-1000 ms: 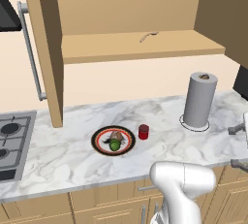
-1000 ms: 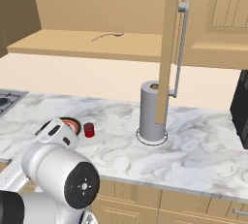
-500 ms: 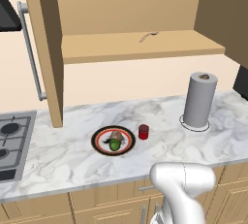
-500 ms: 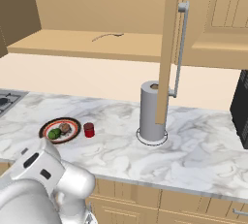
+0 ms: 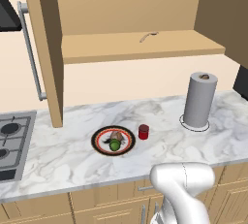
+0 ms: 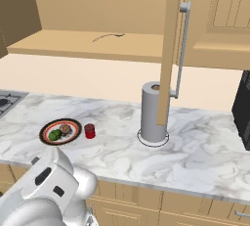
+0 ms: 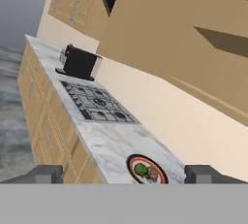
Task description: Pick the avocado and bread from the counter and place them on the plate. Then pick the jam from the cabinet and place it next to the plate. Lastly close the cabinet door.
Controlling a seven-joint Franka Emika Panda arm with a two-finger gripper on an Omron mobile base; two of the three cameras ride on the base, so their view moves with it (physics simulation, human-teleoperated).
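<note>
The arm's white housing has sunk lower in the right base view compared with a second ago, when more of it stood in front of the plate in the right base view; the plate and jar are now uncovered there. Nothing on the desk has been shifted. This is judged to be a repositioning toward the last step, since everything else appears done.

The round flat plate with the orange-red and black rim (image 5: 113,140) lies centre-left on the white-grey veined marble desk (image 5: 72,155). On it the small round green avocado (image 5: 114,145) and the small brown lumpy bread roll (image 5: 116,136) are seen, touching or almost touching. The small dark red cylindrical jam jar (image 5: 143,131) stands upright just beside the plate, to its right in the left base view.

The large light-wood wall cabinet (image 5: 140,48) is open; its inner shelf carries only a thin dark curved mark that cannot be identified. The tall light-wood panelled cabinet door (image 5: 46,48) with the long silver bar handle (image 5: 30,48) stands swung out at the upper left of the left base view. A tall grey paper-towel roll (image 5: 198,100) stands at the right.

In the hand view the pincer (image 7: 124,174) is spread wide and nothing is held, the plate lying between its tips at the bottom of the frame.
</note>
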